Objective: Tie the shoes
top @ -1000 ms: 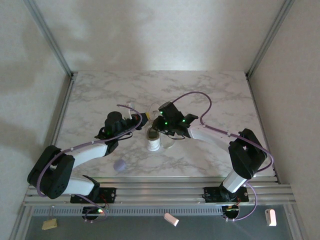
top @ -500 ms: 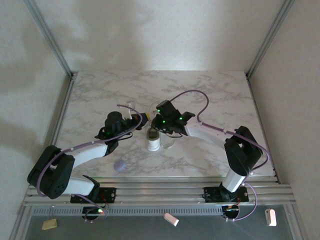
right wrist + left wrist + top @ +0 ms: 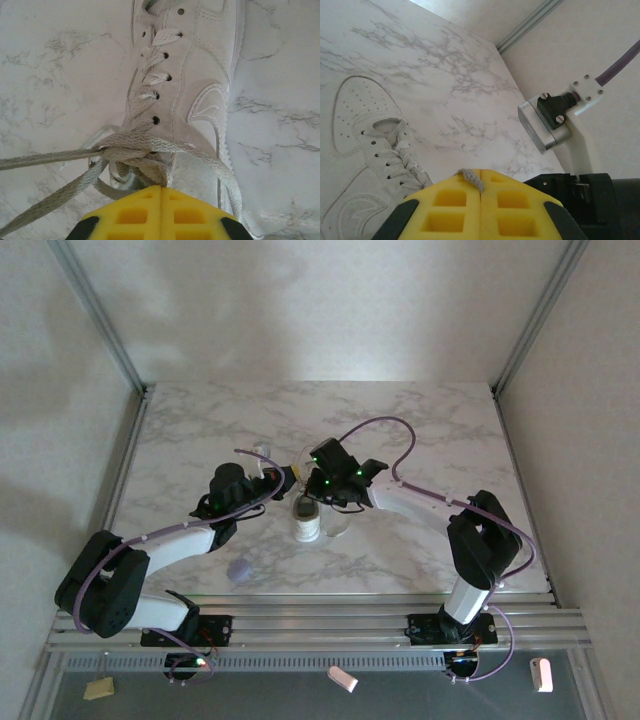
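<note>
left gripper [image 3: 480,186] clamped on lace [image 3: 471,178] tip. sneaker [image 3: 306,524] mid-table, between both grippers. right gripper [image 3: 160,192] pads together at sneaker's opening; whether lace is caught, cannot tell. lace knotted at top eyelets, bow loop drawn out to the left. tightening and rest of bow left.

A robotics lab test cell is indicated: a marble-patterned surface [image 3: 440,430] is enclosed by plain white panels [image 3: 300,310] and aluminium frame posts [image 3: 100,315], and a left arm [image 3: 170,545] and right arm [image 3: 420,505] are bolted to slotted rails [image 3: 320,620]
</note>
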{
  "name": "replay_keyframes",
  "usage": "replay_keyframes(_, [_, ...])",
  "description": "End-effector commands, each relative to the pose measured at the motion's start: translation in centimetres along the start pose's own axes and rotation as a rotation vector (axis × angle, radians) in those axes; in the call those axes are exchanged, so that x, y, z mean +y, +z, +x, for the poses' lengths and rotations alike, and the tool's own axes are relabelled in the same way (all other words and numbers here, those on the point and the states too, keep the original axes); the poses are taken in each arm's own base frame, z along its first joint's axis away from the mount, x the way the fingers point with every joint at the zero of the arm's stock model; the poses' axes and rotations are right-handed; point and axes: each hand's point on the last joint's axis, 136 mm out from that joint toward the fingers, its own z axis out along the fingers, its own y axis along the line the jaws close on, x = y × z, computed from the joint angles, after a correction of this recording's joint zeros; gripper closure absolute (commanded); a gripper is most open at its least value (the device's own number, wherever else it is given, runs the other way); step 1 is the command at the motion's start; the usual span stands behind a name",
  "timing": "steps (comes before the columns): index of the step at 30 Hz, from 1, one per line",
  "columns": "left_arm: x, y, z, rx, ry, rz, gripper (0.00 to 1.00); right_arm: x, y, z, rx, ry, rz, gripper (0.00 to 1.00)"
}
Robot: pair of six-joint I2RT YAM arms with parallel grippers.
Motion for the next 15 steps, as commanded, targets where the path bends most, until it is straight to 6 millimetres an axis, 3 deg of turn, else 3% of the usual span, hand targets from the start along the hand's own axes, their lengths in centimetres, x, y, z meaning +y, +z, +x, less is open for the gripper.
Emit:
replay_keyframes(1, [-0.6,-0.1,0.0,-0.003,0.031,0.018,1.0,0.6,-1.7,-0.8,-0.029,-0.061,0.02,1.0])
replay_keyframes(5, [-0.7,-0.2,0.2,0.006,0.035,0.018,1.0,1.2,-1.4,-0.8,0.033,-0.186,0.036,1.0])
replay_keyframes(15, [-0.8,-0.5,0.8,0.026,0.038,0.028,1.0,-0.4,-0.7,-1.6,0.127,-0.33,0.118,1.0])
